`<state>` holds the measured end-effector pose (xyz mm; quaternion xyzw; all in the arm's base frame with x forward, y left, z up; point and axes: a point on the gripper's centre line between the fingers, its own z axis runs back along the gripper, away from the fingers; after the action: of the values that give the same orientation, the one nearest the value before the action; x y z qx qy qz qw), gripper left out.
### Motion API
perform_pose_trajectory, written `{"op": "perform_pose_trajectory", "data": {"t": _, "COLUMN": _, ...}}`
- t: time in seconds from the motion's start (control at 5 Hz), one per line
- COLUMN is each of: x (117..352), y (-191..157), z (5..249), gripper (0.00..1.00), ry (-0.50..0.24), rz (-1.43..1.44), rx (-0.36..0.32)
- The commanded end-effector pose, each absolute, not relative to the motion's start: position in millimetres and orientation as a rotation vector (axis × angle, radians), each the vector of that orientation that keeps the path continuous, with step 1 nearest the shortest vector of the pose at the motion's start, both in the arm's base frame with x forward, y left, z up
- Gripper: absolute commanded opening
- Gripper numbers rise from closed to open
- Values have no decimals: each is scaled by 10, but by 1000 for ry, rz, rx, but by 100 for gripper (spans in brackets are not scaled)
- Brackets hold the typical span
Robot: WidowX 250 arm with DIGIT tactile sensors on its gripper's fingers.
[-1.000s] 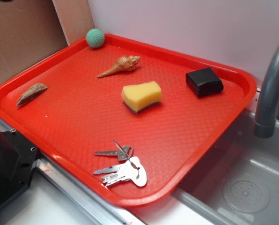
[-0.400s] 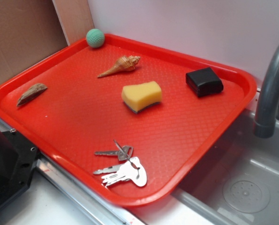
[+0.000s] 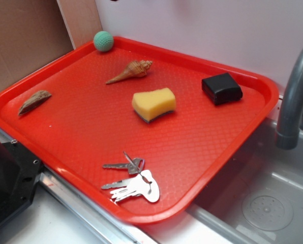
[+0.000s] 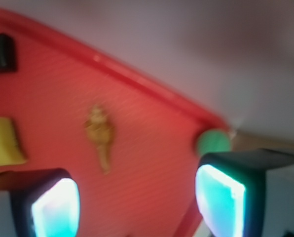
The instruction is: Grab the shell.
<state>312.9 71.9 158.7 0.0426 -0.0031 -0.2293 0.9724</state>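
Observation:
The tan-orange spiral shell [image 3: 129,72] lies on the red tray [image 3: 202,152] toward its far left, pointed tail to the left. It also shows in the blurred wrist view [image 4: 101,133], tail pointing down. My gripper [image 4: 137,205] is open and empty, high above the tray; its two glowing pads [image 4: 55,210] stand wide apart at the bottom of the wrist view, with the shell ahead between them. In the exterior view only a dark speck of the arm shows at the top edge.
On the tray: a green ball [image 3: 103,41] in the far corner, a yellow sponge [image 3: 153,104], a black block [image 3: 221,88], a bunch of keys [image 3: 132,183], a brown-grey sliver [image 3: 34,101]. A grey faucet [image 3: 294,96] and sink stand at right.
Nothing on the tray has moved. A dark bit of the arm has come into view at the top edge of the exterior view.

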Motion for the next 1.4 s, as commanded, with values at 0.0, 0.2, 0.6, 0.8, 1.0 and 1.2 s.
{"op": "perform_pose_trajectory", "data": {"t": 0.0, "x": 2955, "y": 527, "z": 1222, "gripper": 100, "ry": 23, "rz": -415, "rx": 103}}
{"op": "perform_pose_trajectory", "data": {"t": 0.2, "x": 2919, "y": 388, "z": 1150, "gripper": 100, "ry": 26, "rz": -380, "rx": 87}}
{"op": "perform_pose_trajectory", "data": {"t": 0.6, "x": 3229, "y": 348, "z": 906, "gripper": 100, "ry": 36, "rz": -337, "rx": 71}}
{"op": "perform_pose_trajectory", "data": {"t": 0.8, "x": 3304, "y": 411, "z": 697, "gripper": 100, "ry": 62, "rz": -333, "rx": 75}}
{"op": "perform_pose_trajectory", "data": {"t": 1.0, "x": 3318, "y": 320, "z": 534, "gripper": 100, "ry": 99, "rz": -351, "rx": 76}}
{"op": "perform_pose_trajectory", "data": {"t": 1.2, "x": 3241, "y": 196, "z": 517, "gripper": 100, "ry": 113, "rz": -354, "rx": 44}}
